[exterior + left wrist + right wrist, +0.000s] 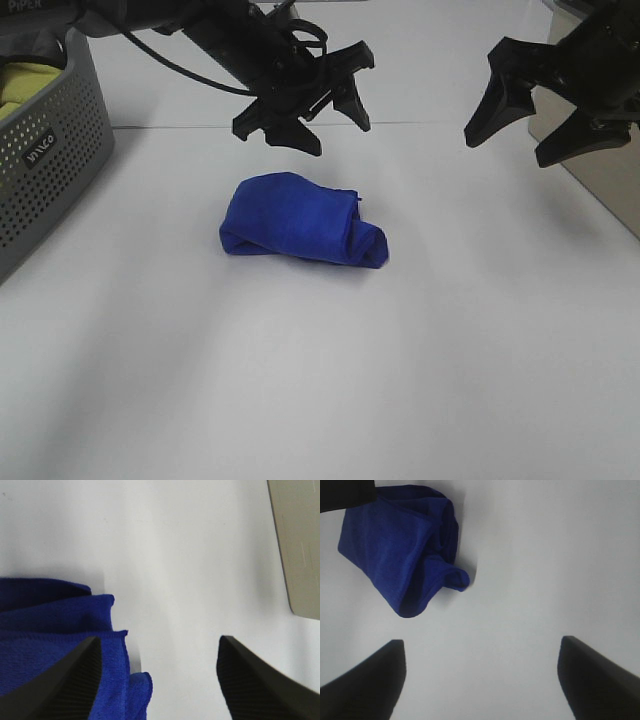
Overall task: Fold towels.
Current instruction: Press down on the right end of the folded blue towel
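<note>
On the white table (420,380): a blue towel (300,220) lies bunched up in a soft lump, near the middle.
Towel shape: it is folded over itself in layers, and one end is rolled, at about 4 o'clock on the lump in the high view.
Left gripper (312,118): it hangs in the air at about 12 o'clock from the towel, and its fingers are spread wide with nothing in them.
Left arm pose: it comes in from the top left corner of the high view and tips its fingers down toward the table.
Right gripper (525,125): it hangs at about 2 o'clock from the towel, well apart from it, with fingers spread wide and nothing held.
Left wrist view: the towel's stacked edges (60,630) show just behind one dark finger (60,685).
Right wrist view: the towel (400,545) lies far past the two dark fingertips (367,680).
Gray basket (50,150): it sits at about 9 o'clock, cut off by the picture edge, with something yellow (25,85) inside that is hard to make out.
Tan thing (600,180): at the right edge, partly hidden by the right gripper, so I cannot tell what it is.
</note>
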{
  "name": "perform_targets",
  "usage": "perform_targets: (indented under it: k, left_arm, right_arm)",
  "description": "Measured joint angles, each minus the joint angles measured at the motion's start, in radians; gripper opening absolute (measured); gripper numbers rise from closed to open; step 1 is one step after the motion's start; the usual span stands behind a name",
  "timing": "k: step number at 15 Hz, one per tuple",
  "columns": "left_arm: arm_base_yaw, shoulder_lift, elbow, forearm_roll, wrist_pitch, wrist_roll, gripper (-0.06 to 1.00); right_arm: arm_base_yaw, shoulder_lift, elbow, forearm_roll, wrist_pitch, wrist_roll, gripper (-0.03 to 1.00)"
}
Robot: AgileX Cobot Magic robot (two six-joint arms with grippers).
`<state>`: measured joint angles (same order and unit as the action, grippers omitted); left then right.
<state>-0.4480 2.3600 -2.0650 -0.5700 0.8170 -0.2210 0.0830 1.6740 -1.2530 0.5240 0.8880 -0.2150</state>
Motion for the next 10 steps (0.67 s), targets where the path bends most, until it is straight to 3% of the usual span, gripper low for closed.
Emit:
perform_targets:
  k: [4, 6, 8, 10]
  left_arm:
    - [0.065, -0.05, -0.059, 0.014, -0.002, 0.039, 0.64]
    - [0.115, -0.121, -0.066, 0.02, -0.002, 0.087, 0.64]
    - [0.155, -0.183, -0.07, 0.028, 0.0, 0.114, 0.64]
    - [0.167, -0.227, -0.07, 0.043, 0.01, 0.159, 0.64]
  right_arm:
    - [0.0, 0.017, 0.0, 0.266, 0.003, -0.2, 0.78]
    - [0.008, 0.085, 0.0, 0.509, 0.043, -0.365, 0.78]
    - [0.058, 0.188, 0.0, 0.71, 0.074, -0.534, 0.78]
    - [0.135, 0.303, -0.016, 0.843, 0.08, -0.633, 0.78]
